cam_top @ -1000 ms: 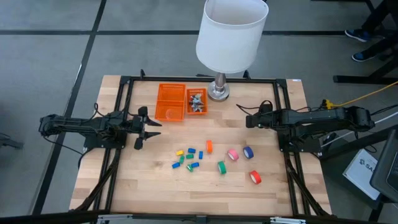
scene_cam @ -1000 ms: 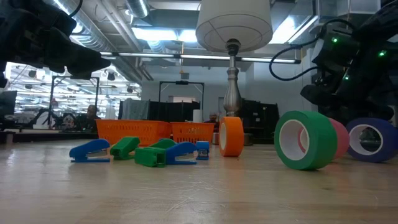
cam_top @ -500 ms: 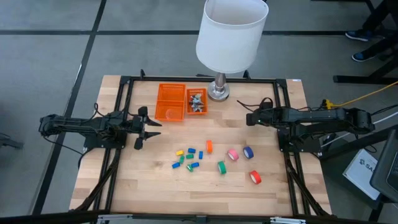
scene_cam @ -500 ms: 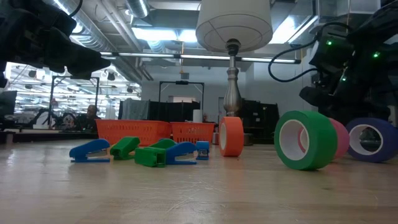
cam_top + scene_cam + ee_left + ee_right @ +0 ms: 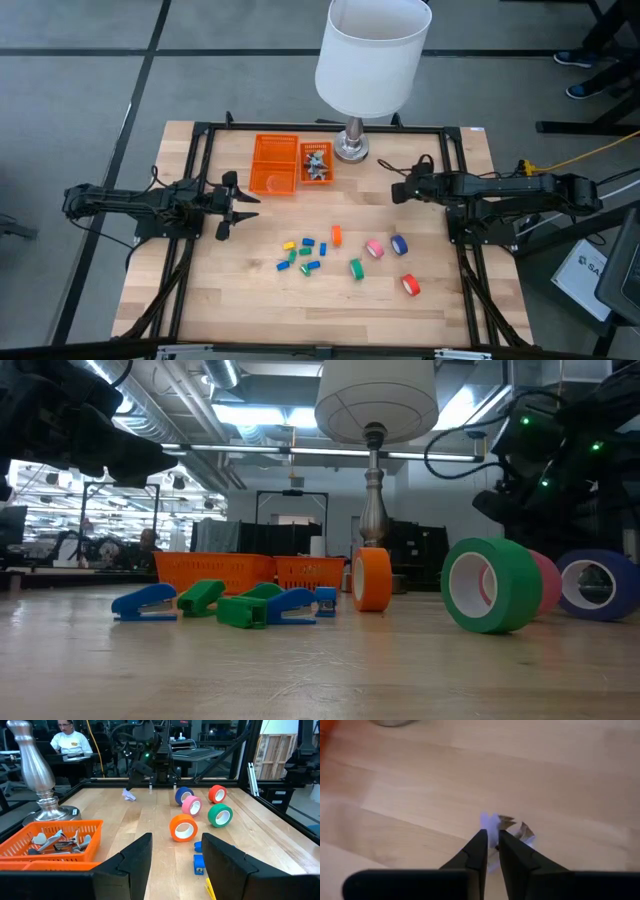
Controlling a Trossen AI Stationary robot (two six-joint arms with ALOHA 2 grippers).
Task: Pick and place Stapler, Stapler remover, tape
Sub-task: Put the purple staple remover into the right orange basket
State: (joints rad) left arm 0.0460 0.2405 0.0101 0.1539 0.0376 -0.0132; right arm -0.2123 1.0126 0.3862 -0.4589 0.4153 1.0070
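Now | wood table (image 5: 250,290) | right claw (image 5: 489,840) grasping stapler remover (image 5: 492,827) | left claw (image 5: 172,851) released

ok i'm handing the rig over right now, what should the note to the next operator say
Left gripper: open, waiting at the table's left side.
Right gripper: pinched on a pale staple remover just off the wood near the lamp base.
Done: some removers sit in the small orange basket.
Left: this remover, the small staplers mid-table, and the five tape rolls beside them.
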